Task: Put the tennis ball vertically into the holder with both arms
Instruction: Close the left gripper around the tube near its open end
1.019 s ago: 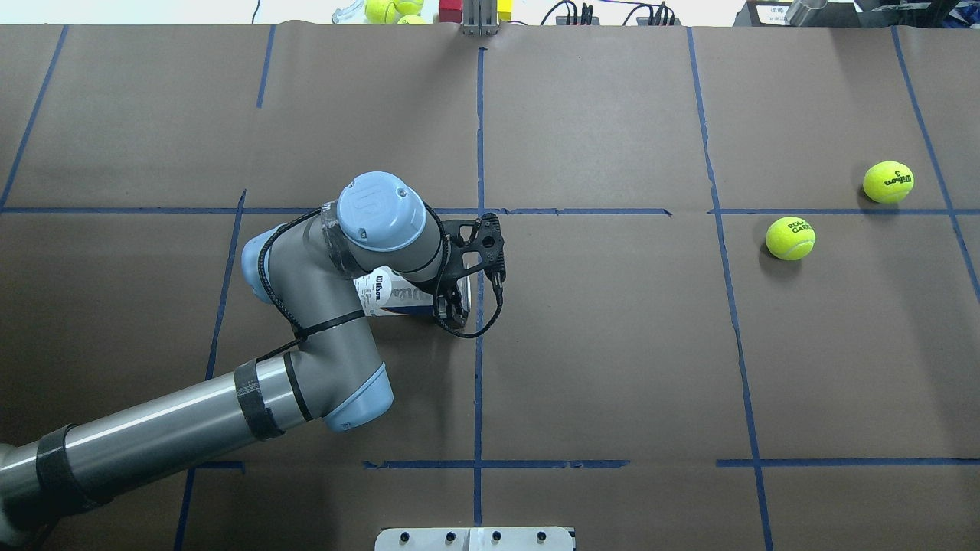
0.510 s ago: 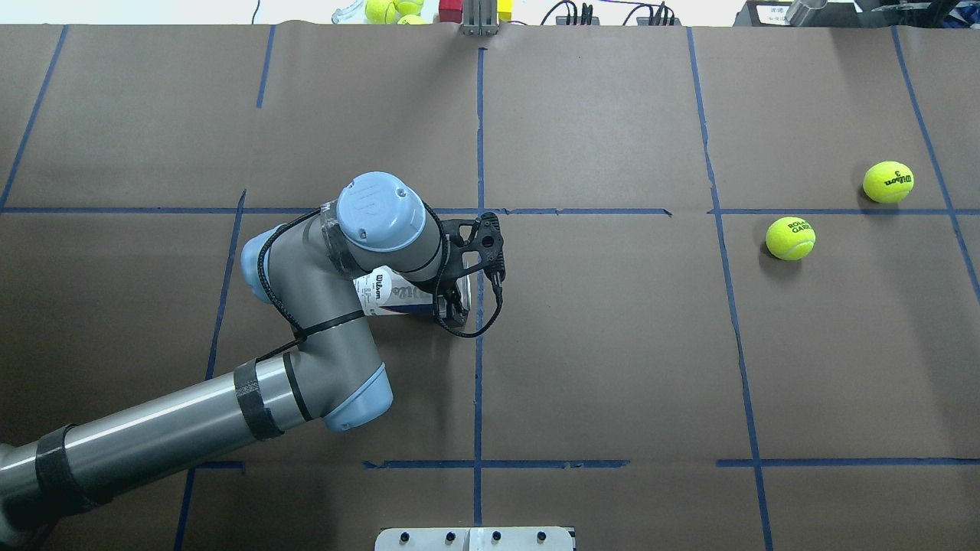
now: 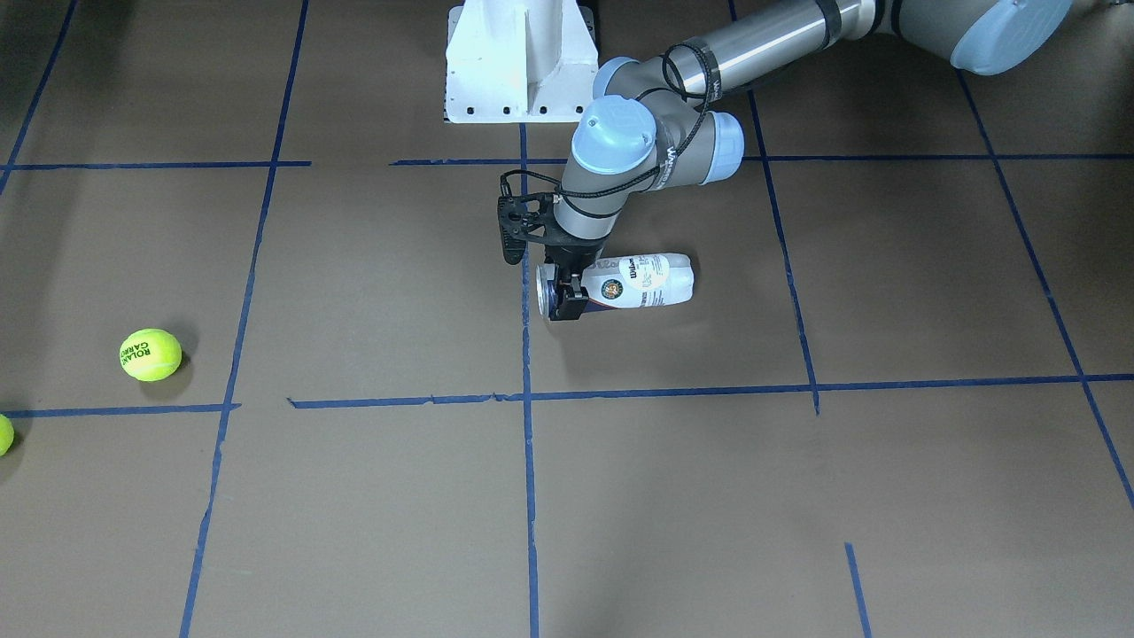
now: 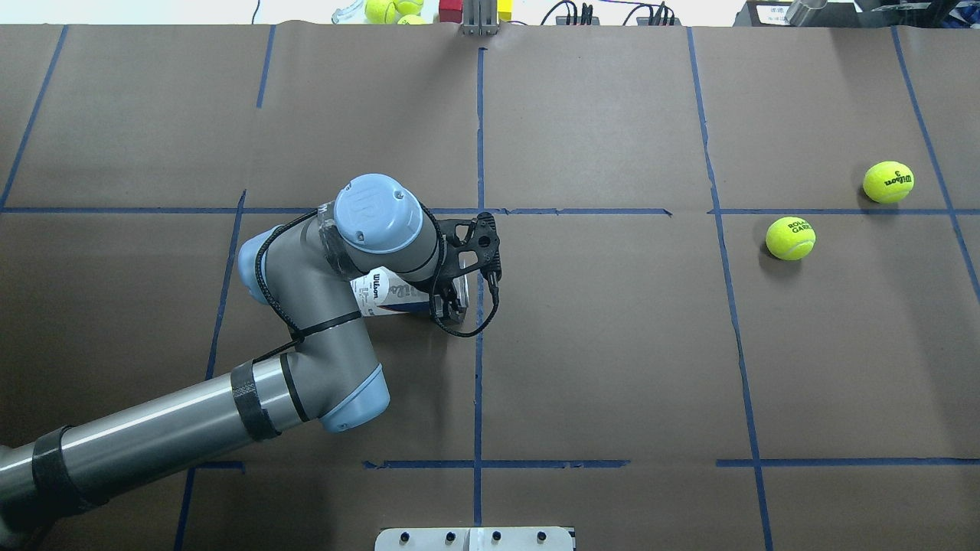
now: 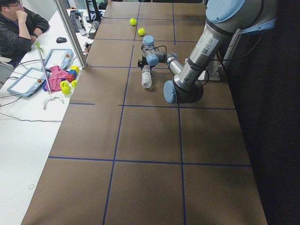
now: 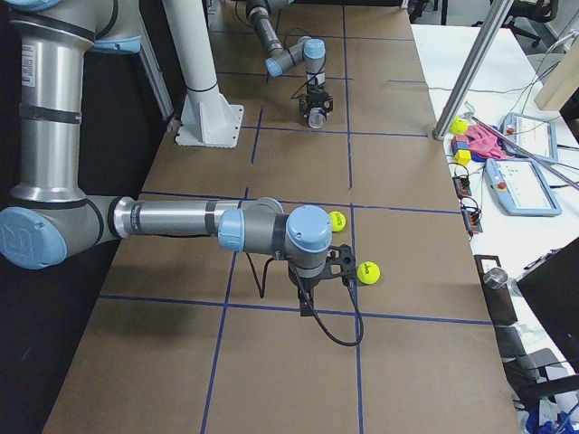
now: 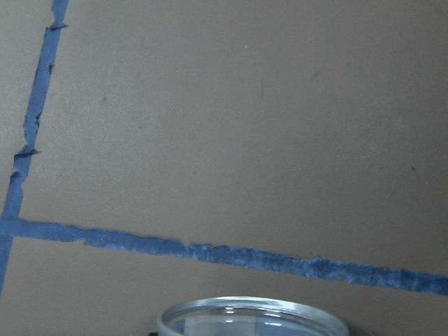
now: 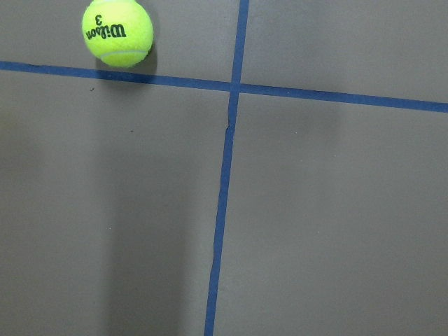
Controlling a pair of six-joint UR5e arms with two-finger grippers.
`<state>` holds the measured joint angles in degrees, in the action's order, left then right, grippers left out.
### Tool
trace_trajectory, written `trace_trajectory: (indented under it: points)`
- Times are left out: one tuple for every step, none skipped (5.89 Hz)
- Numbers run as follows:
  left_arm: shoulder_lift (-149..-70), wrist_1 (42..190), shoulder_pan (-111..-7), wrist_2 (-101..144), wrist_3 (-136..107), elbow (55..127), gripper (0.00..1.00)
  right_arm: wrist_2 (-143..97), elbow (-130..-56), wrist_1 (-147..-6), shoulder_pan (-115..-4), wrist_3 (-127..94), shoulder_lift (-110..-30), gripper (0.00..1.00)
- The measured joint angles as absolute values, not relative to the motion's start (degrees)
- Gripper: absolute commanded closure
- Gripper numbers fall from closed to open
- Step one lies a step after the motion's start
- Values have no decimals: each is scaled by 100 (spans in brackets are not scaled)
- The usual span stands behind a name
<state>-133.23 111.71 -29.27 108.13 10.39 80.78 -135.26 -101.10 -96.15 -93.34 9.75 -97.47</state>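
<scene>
The table (image 4: 612,367), papered brown and crossed with blue tape lines, bears everything. The left arm (image 4: 153,436) reaches over its left-centre part. The right arm (image 6: 181,219) hangs high over the right end. The holder (image 3: 642,281) lies on its side just left of the centre tape line. The left gripper (image 3: 567,297) points down, clamped across the holder near its open mouth. Whether the right gripper (image 6: 305,297) is apart or together cannot be told. The Roland Garros ball (image 4: 790,238) and the Wilson ball (image 4: 888,181) lie on the right, well apart from the holder.
</scene>
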Motion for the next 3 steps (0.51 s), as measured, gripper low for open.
trace_trajectory:
  points:
    - [-13323,11172,-2933,10820,1035,8127,31,-13526,-10113,-9615,-9334,976,-9747,0]
    - [-13324,11168,-2943,10825,1025,8211,32,-13526,-10115,-9615,-9334,975,-9747,0]
    - [-13327,11172,-2948,10827,957,8303,32,-13526,-10116,-9615,-9334,976,-9747,0]
